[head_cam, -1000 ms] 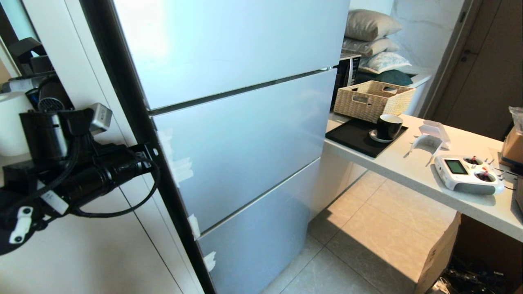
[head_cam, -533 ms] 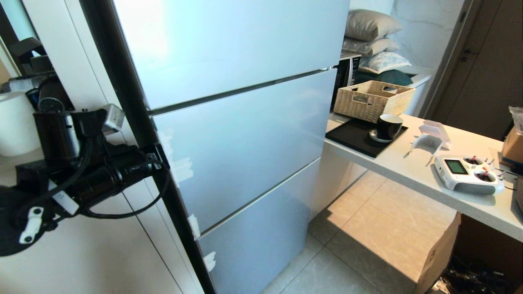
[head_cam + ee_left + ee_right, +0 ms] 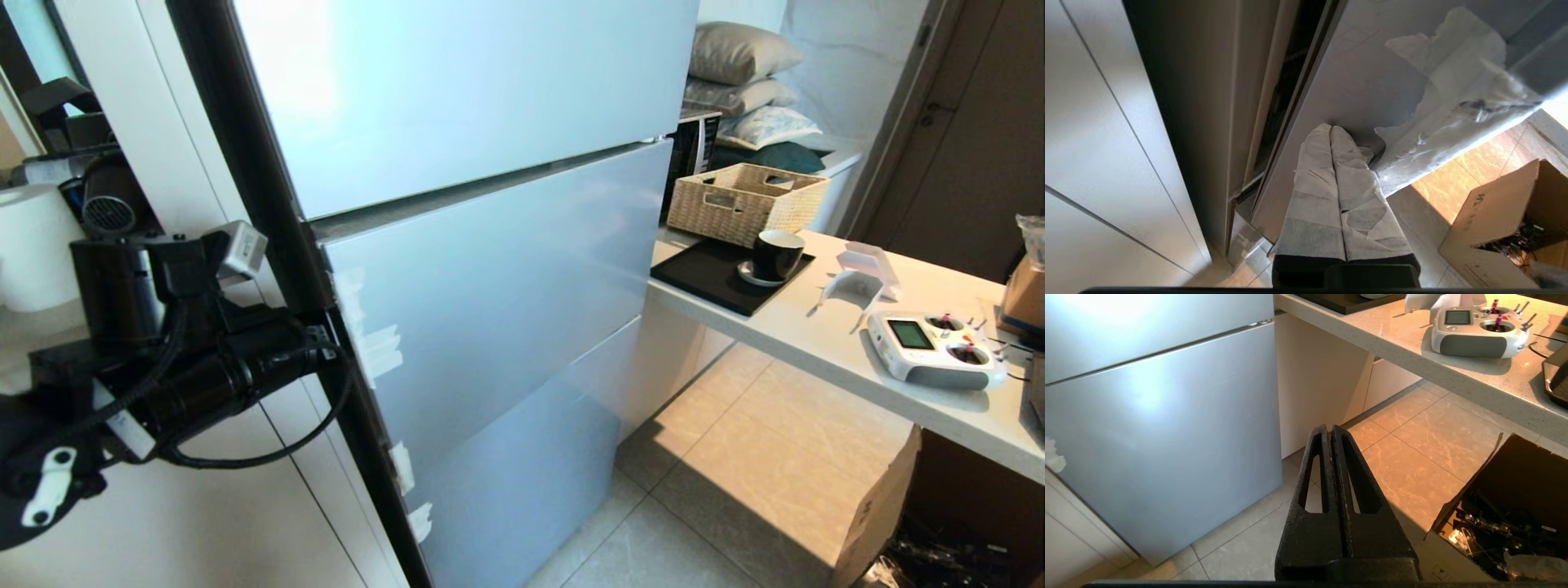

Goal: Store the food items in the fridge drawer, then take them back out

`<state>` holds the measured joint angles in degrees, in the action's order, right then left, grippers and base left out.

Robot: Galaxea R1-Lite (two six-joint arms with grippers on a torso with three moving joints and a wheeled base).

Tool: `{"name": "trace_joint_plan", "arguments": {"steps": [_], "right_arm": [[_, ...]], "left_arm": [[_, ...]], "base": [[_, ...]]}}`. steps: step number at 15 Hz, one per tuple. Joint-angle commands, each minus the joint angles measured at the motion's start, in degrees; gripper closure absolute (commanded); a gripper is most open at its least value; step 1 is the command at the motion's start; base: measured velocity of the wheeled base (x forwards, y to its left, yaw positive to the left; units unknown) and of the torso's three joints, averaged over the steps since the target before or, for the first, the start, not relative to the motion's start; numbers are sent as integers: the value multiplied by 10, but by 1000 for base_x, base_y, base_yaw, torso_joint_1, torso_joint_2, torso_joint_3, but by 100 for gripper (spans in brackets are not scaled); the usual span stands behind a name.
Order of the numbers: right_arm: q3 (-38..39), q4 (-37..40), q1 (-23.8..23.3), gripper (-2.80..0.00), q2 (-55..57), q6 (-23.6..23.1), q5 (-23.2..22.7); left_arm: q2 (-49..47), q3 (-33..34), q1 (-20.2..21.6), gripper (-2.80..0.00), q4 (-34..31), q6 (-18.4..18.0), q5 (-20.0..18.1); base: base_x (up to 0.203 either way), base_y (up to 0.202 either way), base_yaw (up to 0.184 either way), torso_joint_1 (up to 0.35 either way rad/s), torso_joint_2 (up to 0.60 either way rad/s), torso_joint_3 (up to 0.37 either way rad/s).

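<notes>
The middle fridge door (image 3: pixel 490 302) now stands a little proud of the fridge front; a second ago it lay flush with the panels above and below. In the head view a gap has opened along its top edge, and its left edge has swung out. The left wrist view shows the dark slot between that door's edge and the fridge body (image 3: pixel 1286 102).

The left hand (image 3: pixel 1331 130) does the work. Its two taped fingers (image 3: pixel 1314 163) are clenched together with nothing between them, tips hooked behind the door's left edge beside the torn white tape (image 3: pixel 1453 90). In the head view the left arm (image 3: pixel 204 367) has moved outward with the door, so it looks to be levering the door open by pulling on that edge.

The right hand (image 3: pixel 1331 428) hangs idle over the floor tiles (image 3: pixel 1412 457), its fingers clenched on nothing, beside the desk (image 3: pixel 1372 339) that carries a white remote (image 3: pixel 1474 330).

Neither the food nor the drawer can be seen; whether they are behind this door cannot be told. The task is at its very start: the door must swing much wider before a drawer can be reached. The hooked fingertips could slip off the thin edge.
</notes>
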<state>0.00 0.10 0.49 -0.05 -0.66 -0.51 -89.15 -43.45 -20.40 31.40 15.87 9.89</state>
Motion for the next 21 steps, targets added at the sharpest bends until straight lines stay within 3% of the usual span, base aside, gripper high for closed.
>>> {"name": "trace_joint_plan", "arguments": {"steps": [1,9,13,17,20,21], "right_arm": [[0,0,0,0,0,0,0],[0,0,0,0,0,0,0],[0,0,0,0,0,0,0],[0,0,0,0,0,0,0],[0,0,0,0,0,0,0],[0,0,0,0,0,0,0]], "left_arm": [[15,18,-14,0,3,0,-1],[36,54,-57,0,3,2,-28],[49,62,-89,0,3,2,-66],[91,95,-124,0,3,2,-156],[141,136,-133,0,2,0,-259],[153,149,-133,0,2,-1,-272]], "base": [[0,0,0,0,0,0],[0,0,0,0,0,0],[0,0,0,0,0,0],[0,0,0,0,0,0],[0,0,0,0,0,0],[0,0,0,0,0,0]]}}
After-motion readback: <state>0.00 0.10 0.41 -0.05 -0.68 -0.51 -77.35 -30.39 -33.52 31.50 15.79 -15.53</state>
